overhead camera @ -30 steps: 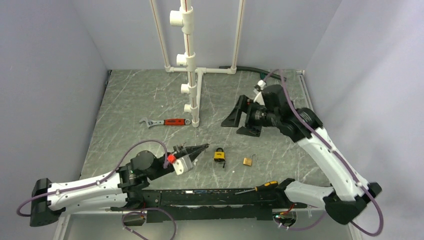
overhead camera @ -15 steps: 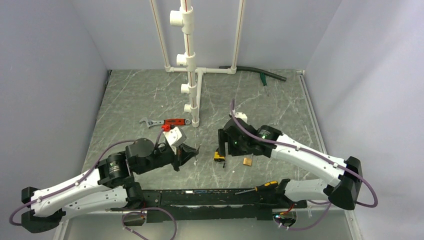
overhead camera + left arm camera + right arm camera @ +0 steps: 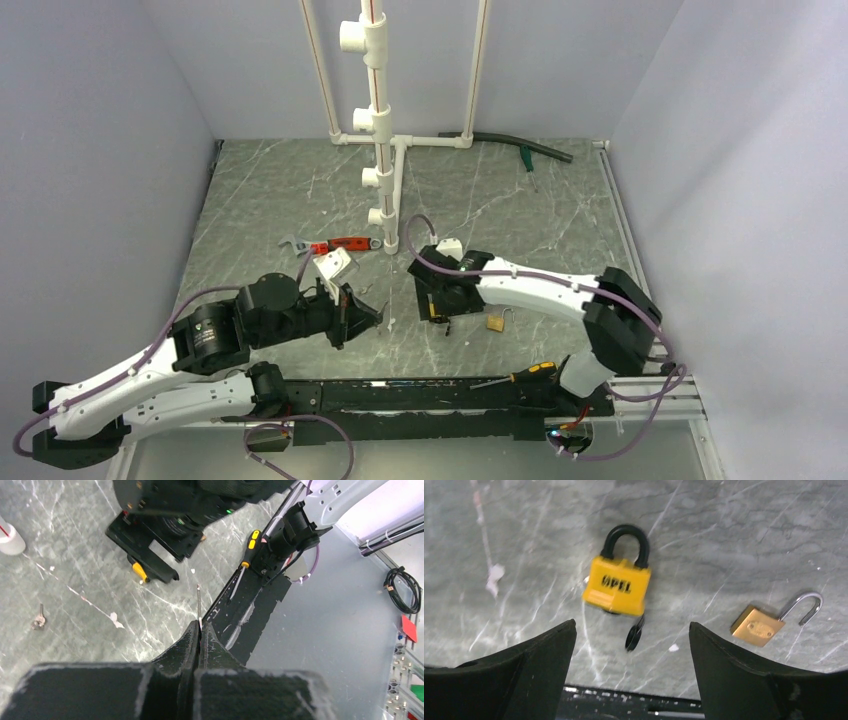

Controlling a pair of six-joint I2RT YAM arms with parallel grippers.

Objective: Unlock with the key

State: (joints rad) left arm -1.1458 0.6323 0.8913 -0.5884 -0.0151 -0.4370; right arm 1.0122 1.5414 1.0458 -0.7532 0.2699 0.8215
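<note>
On the bench point(image 3: 260, 200), the right claw point(image 3: 631, 627) is spread wide above the yellow padlock point(image 3: 618, 587). The left claw point(image 3: 200, 627) is clenched on a thin sliver point(image 3: 198, 600). The key point(image 3: 38, 622) is seen held in the left claw's fingertips. The approach is judged in hand; next, the yellow padlock must be gripped.

Bright, even overhead light, soft shadows; the yellow padlock point(image 3: 617, 586) looks slightly motion-blurred.
</note>
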